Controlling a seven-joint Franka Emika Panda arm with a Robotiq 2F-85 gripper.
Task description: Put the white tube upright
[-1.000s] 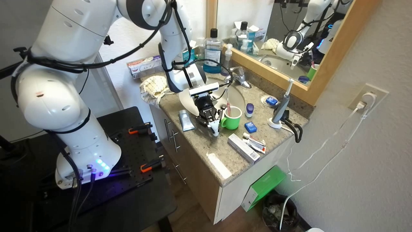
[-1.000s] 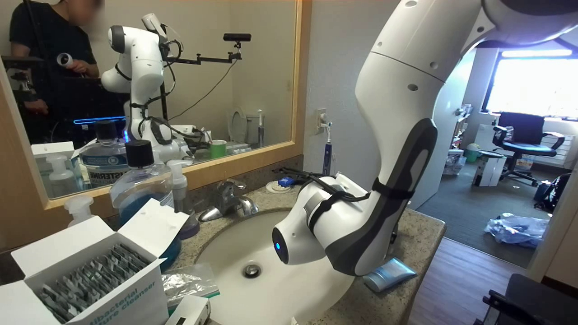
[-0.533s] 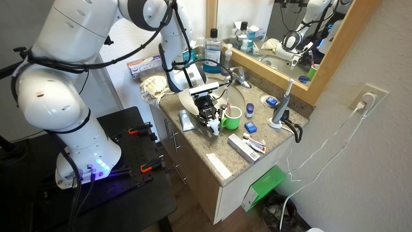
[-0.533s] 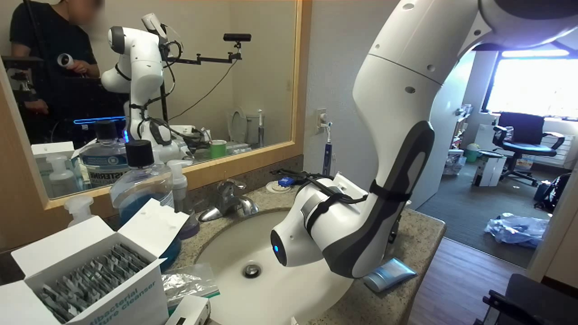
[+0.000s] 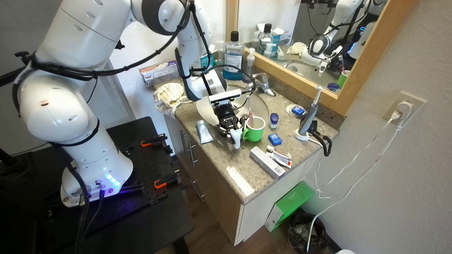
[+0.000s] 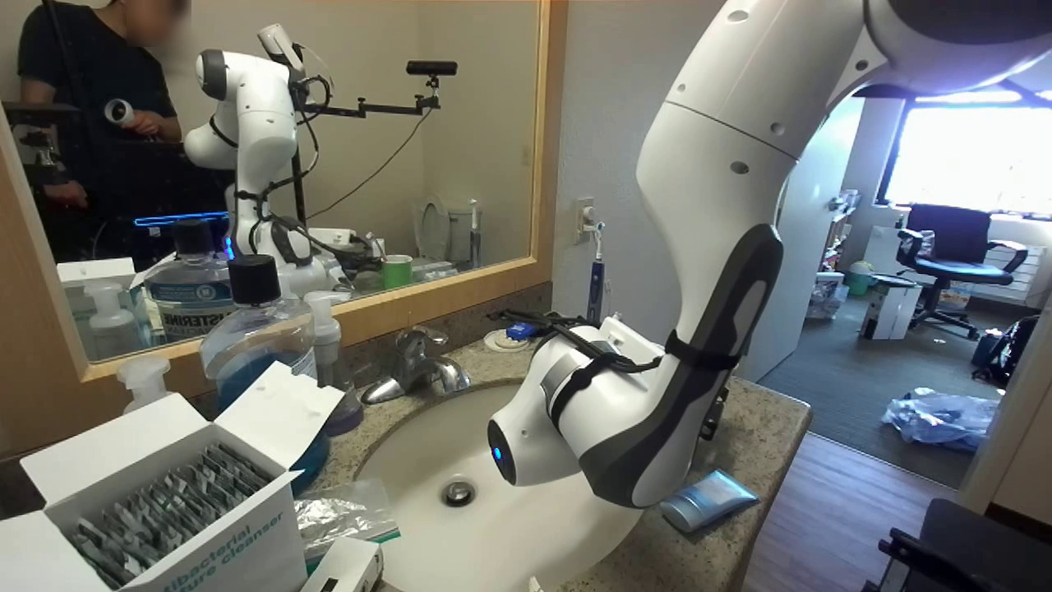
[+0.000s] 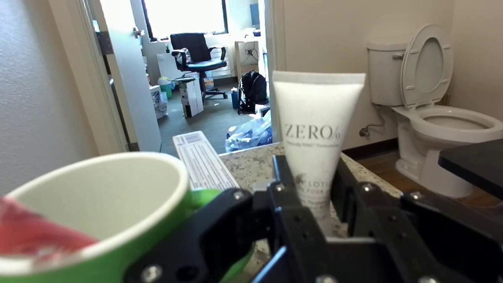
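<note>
The surface is lying under your claw, which is grasping nothing. Cleanser box is reading "…tibacterial …ture cleanser". Green cup is sitting just beside the claw. The white tube is standing loose between the claw's fingers, flat end pointing up, showing "ZERO", partial "LOTI".

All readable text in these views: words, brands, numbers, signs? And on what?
"ZERO%": white tube
"LOTI", rest hidden: white tube
"tibacterial", start cut off: open box
"ture cleanser", start cut off: open box
Roughly "STERINE": reflected bottle
Too small or blurred: the tube's finer print, bottle label, long white box, coloured carton, toothpaste tubes.
No legible digits.
</note>
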